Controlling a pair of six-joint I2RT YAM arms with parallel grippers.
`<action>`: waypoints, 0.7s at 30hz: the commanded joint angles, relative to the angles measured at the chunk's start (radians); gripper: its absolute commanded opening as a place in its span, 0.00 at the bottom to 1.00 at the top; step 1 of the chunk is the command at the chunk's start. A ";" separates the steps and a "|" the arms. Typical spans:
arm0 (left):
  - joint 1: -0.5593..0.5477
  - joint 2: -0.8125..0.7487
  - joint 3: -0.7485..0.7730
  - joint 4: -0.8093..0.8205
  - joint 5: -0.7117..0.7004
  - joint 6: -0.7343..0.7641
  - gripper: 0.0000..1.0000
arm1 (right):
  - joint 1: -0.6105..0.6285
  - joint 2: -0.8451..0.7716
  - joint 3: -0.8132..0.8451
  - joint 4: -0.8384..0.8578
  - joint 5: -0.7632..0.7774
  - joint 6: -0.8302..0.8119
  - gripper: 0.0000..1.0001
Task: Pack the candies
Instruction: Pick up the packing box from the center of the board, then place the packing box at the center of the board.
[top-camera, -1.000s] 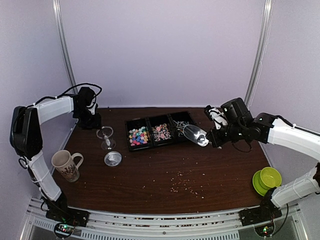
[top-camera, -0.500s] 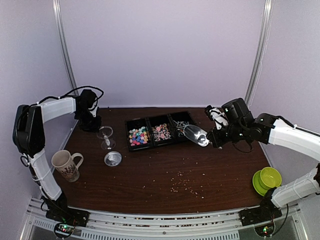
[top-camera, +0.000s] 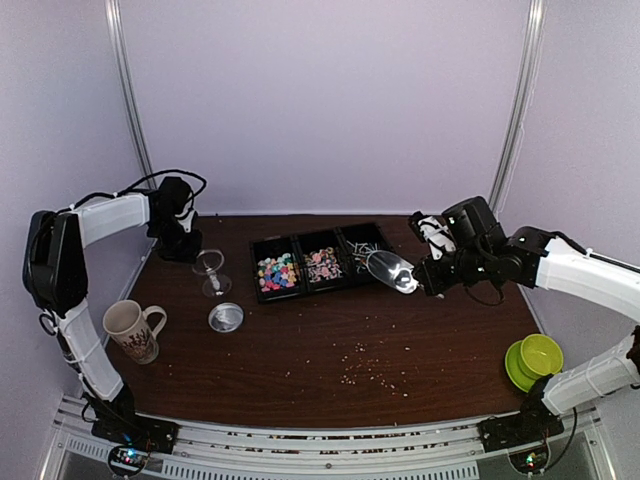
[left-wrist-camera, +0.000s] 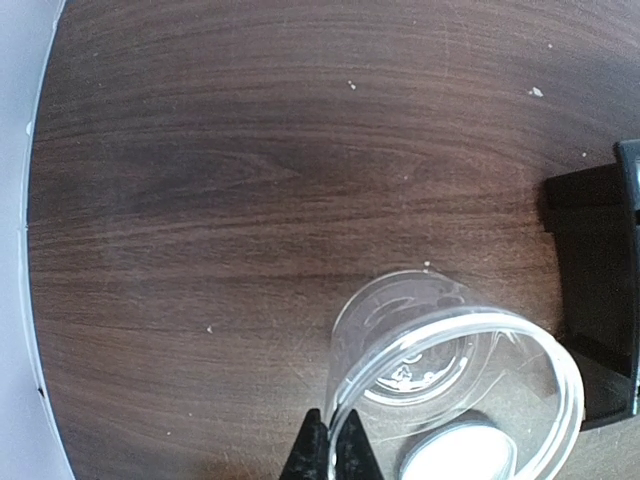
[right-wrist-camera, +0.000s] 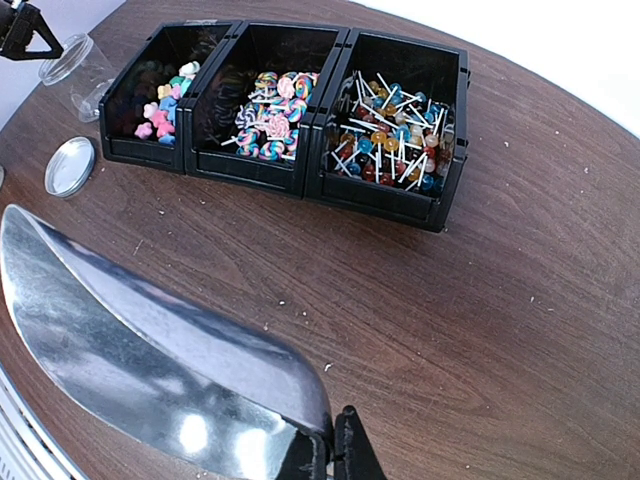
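Observation:
The candies (top-camera: 278, 271) (right-wrist-camera: 163, 96), small multicoloured sweets, fill the left bin of a black three-bin tray (top-camera: 322, 243). More wrapped sweets (right-wrist-camera: 266, 115) lie in the middle bin and lollipops (right-wrist-camera: 392, 134) in the right one. My left gripper (top-camera: 196, 256) (left-wrist-camera: 331, 447) is shut on the rim of a clear plastic jar (top-camera: 210, 268) (left-wrist-camera: 452, 372), which looks tilted. Its metal lid (top-camera: 226, 317) (left-wrist-camera: 462, 451) lies just in front. My right gripper (top-camera: 424, 280) (right-wrist-camera: 331, 452) is shut on the handle of a metal scoop (top-camera: 390, 270) (right-wrist-camera: 140, 365), held right of the tray; the bowl's inside faces the wrist camera.
A patterned mug (top-camera: 131, 331) stands near the left front. A green bowl (top-camera: 531, 360) sits at the right front edge. Pale crumbs (top-camera: 365, 372) are scattered over the brown table (top-camera: 330, 340). Side walls close in on both arms.
My left gripper has closed on the jar's rim and the jar has shifted slightly. The right arm and scoop have stayed in place.

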 joint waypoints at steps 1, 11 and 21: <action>0.002 -0.102 0.029 -0.004 0.021 0.003 0.00 | 0.007 -0.016 -0.001 0.007 0.021 0.011 0.00; -0.164 -0.218 0.020 -0.054 0.044 0.031 0.00 | 0.006 -0.038 0.019 -0.018 0.083 0.021 0.00; -0.430 -0.174 0.116 -0.074 0.031 0.004 0.00 | -0.054 -0.066 0.028 -0.047 0.204 0.076 0.00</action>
